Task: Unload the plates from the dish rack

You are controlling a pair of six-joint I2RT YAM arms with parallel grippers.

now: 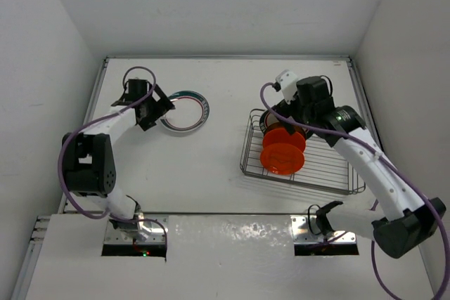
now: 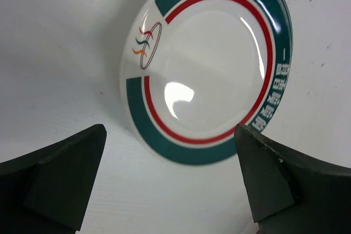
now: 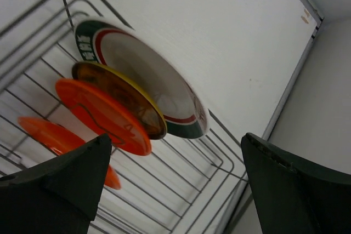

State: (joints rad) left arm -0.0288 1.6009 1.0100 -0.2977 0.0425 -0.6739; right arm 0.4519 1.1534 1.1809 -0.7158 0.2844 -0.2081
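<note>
- Far left of the white table (image 1: 211, 173): left gripper (image 2: 170, 160), jaws spread wide, clasping nothing.
- Just beyond its fingertips, flat and face up on the table, untouched: green-and-red rim plate (image 2: 211, 64), white in the middle.
- On that plate's face: a small oval logo (image 2: 147, 45) crossed by red, green and orange swirls. On the green band at the right: white characters (image 2: 281, 78), too blurred to read.
- Right of centre, well apart from that plate: dish rack (image 1: 330, 170), silver wire, set slightly askew on the table.
- Standing on edge at the rack's far-left end, packed close, from far to near: second green-and-red rim plate (image 3: 148, 75), then amber patterned plate (image 3: 118, 100), then orange plate (image 3: 101, 116).
- A little apart from those three and tilted more: nearer orange plate (image 3: 41, 130).
- White lettering on the racked rim plate's green band as well, not legible.
- Above those plates: right gripper (image 3: 175, 141), fingers wide apart, released, nothing between them, no contact with any plate.
</note>
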